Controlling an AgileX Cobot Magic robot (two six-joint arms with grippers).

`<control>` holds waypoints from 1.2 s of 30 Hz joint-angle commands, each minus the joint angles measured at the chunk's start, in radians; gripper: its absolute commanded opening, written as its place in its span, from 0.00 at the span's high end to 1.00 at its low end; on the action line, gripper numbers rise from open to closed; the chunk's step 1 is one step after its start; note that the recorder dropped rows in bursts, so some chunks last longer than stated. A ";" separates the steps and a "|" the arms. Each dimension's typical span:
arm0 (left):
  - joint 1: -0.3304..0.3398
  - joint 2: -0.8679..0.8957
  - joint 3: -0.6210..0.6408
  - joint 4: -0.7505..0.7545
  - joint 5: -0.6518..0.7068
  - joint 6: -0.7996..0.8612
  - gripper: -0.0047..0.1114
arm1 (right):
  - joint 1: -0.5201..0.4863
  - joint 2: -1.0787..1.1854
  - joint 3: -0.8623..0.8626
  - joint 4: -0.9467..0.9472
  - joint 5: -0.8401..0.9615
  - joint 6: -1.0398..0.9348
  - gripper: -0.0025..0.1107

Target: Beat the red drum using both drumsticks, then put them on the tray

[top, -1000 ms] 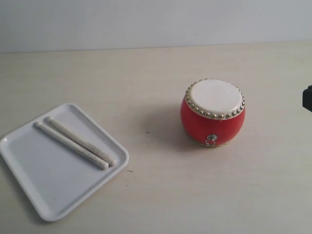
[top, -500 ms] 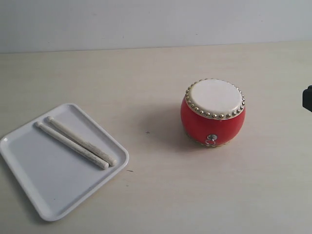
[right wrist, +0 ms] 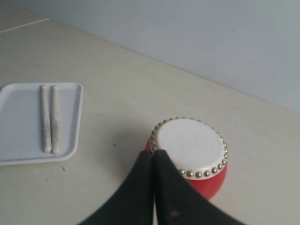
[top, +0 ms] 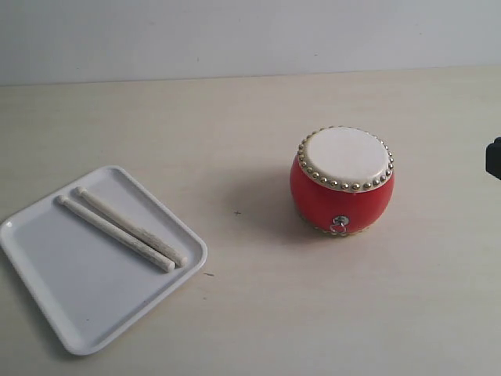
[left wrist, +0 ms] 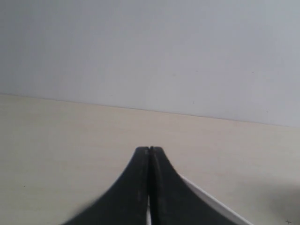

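1. Risk at the far left: two drumsticks [top: 119,231] lying side by side and touching in the tray [top: 55,313], so easy to pinch both at once, or to knock one aside while closing on the other.
2. Slim, round and on slick plastic: likely to roll or skid under an off-centre close. Could also drag the light tray across the surface [top: 250,313].
3. Cannot tell from this layout alone whether the beating lies ahead or is finished.
4. Further right: drum [top: 342,182] upright on the surface, well apart from the tray, with nothing bracing it. Liable to slide or tip under a hard or slanted strike near the studded edge rather than on the skin.
5. Left jaws: pressed fully together, gripping nothing, held high and pointing along the surface toward the back wall, with a strip of tray rim just beyond. Need to open before any descent, or the closed tips would only shove the sticks.
6. Right jaws: likewise closed tight and empty, raised short of the drum on its near side, looking past it toward the back wall, with the tray off to the left. Only a dark sliver of the right arm [top: 493,158] visible at the edge of the exterior view.
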 commanded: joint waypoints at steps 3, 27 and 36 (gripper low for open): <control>-0.005 -0.006 0.003 0.003 0.003 0.003 0.96 | -0.004 -0.002 0.005 -0.004 -0.011 0.001 0.98; -0.005 -0.006 0.003 0.003 0.003 0.003 0.96 | -0.615 -0.237 0.295 0.088 -0.294 0.069 0.98; -0.005 -0.006 0.003 0.003 0.003 0.003 0.96 | -0.705 -0.420 0.424 0.126 -0.333 0.107 0.98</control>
